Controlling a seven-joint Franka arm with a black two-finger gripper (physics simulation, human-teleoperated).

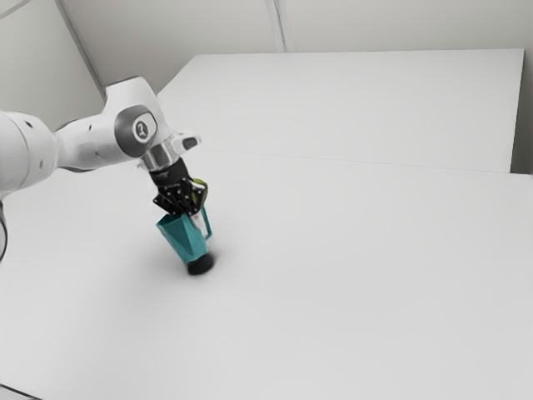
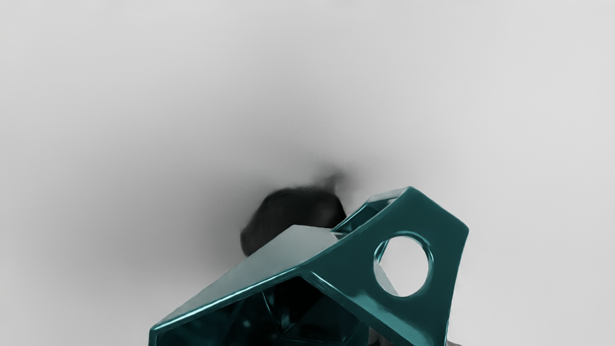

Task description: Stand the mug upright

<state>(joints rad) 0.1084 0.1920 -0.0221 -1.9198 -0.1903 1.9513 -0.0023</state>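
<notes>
- mug (image 1: 183,236) is found around eight o'clock from the middle of the exterior view, below the hand and plainly tilted: its mouth (image 2: 269,317) is turned up toward eleven o'clock, its base down toward five.
- by the lean, which could hardly be kept unaided, the fingers (image 1: 191,212) are judged to be closed on the mug near the rim on its handle side; how wide a gap is left between them cannot be told.
- the handle (image 2: 449,240), pierced by a round hole, is set beside the mouth.
- a dark shadow (image 1: 202,266) is cast close under the base; whether the tabletop (image 1: 350,292) is touched there cannot be made out.
- the step in hand is taken to be the righting itself: grip apparently gained, upright stance not reached.
- next, a slow turn of the wrist seems called for, so that the mouth is brought toward twelve and the base toward six, then a gentle lowering until the base is seated flat.
- if the mug were let go at this slant, it would likely be tipped over; the grip should be loosened only once it is level.
- the tabletop is pale, smooth and softly shaded around the mug.
- the arm (image 1: 92,143) is brought in from between nine and ten o'clock.
- at one o'clock a broad white panel (image 1: 358,104) is seen, backed by a plain light grey wall (image 1: 400,25).
</notes>
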